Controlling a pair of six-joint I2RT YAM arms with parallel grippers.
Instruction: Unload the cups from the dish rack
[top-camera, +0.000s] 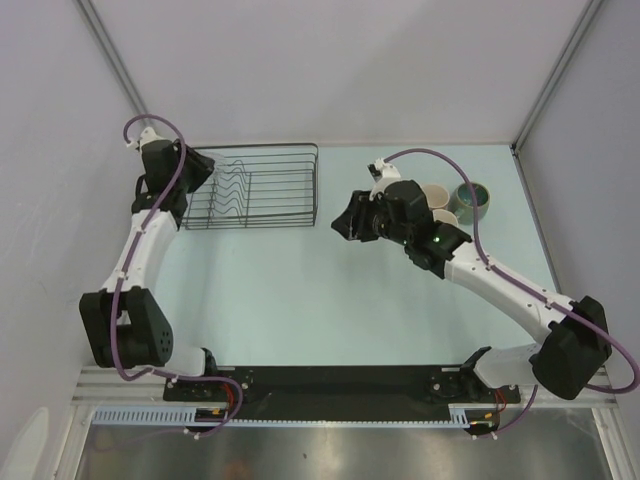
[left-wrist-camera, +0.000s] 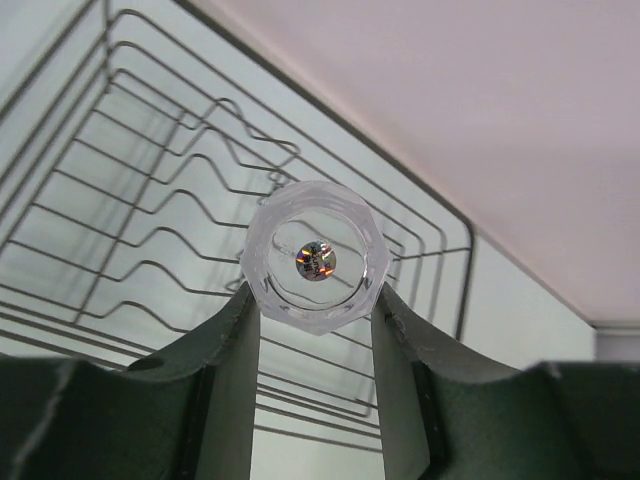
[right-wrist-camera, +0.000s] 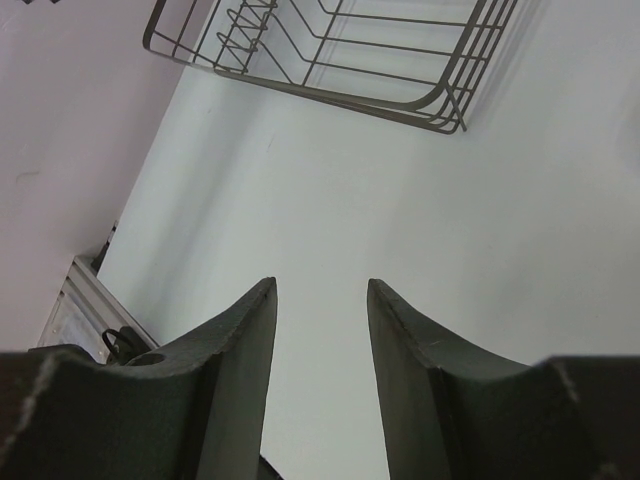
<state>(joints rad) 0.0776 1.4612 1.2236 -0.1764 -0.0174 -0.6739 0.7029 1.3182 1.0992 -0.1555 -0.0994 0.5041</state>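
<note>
The black wire dish rack (top-camera: 262, 186) stands at the back left of the table. My left gripper (top-camera: 200, 172) hangs over its left end. In the left wrist view it (left-wrist-camera: 312, 295) is shut on the clear glass tumbler (left-wrist-camera: 315, 255), held base towards the camera above the rack wires (left-wrist-camera: 150, 200). My right gripper (top-camera: 350, 226) is open and empty over the bare table right of the rack, which shows in the right wrist view (right-wrist-camera: 330, 50). A pink cup (top-camera: 434, 196) and a green-teal cup (top-camera: 472, 201) stand at the back right. I cannot make out the black mug.
A second pale rim (top-camera: 446, 216) shows next to the pink cup, partly hidden by my right arm. Grey walls close in the back and both sides. A black rail (top-camera: 340, 382) with the arm bases runs along the near edge.
</note>
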